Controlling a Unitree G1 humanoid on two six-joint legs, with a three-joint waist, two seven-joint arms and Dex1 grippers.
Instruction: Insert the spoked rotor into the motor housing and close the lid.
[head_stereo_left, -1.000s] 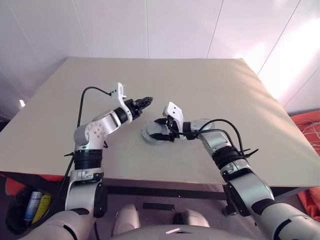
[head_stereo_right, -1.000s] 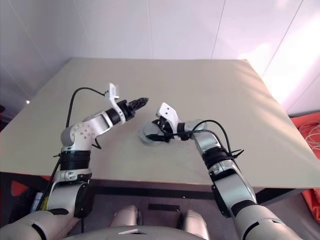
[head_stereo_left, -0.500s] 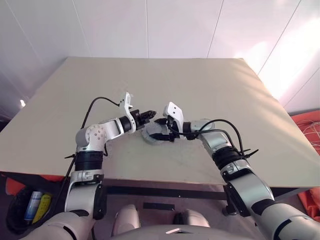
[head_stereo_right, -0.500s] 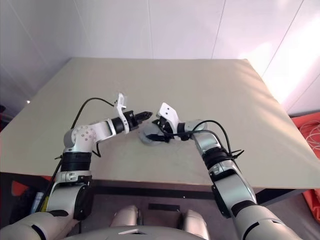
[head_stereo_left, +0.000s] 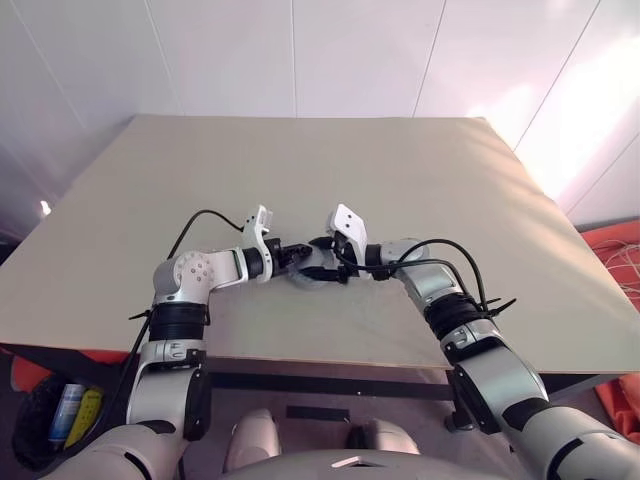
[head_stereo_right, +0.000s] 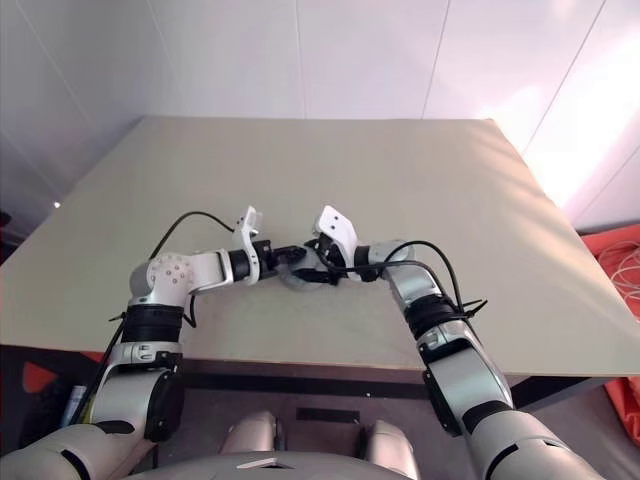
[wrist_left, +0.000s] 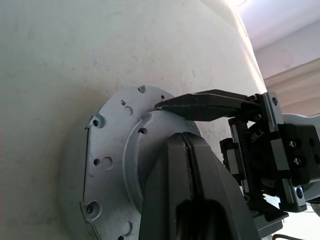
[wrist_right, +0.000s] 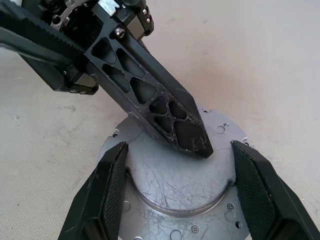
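Observation:
The lid (wrist_right: 175, 185) lies flat on the table, outer face up: a grey disc with a raised round centre and a flange with screw holes. It also shows from the left wrist (wrist_left: 115, 140). The motor housing and the spoked rotor are hidden under it. My right gripper (head_stereo_left: 318, 262) reaches in from the right, and its fingers (wrist_right: 107, 190) press against both sides of the raised centre. My left gripper (head_stereo_left: 303, 252) comes in from the left, shut with nothing in it. Its joined tips (wrist_right: 200, 145) rest on top of the raised centre.
The tan table (head_stereo_left: 400, 170) stretches wide behind and to both sides of the lid. Its front edge runs close below my arms. A dark bin (head_stereo_left: 45, 420) with small items stands on the floor at the lower left, and orange material (head_stereo_left: 615, 245) lies at the right.
My left gripper has come down and drawn back from above the table onto the lid, and its fingers have shut. The right gripper and the lid have not moved.

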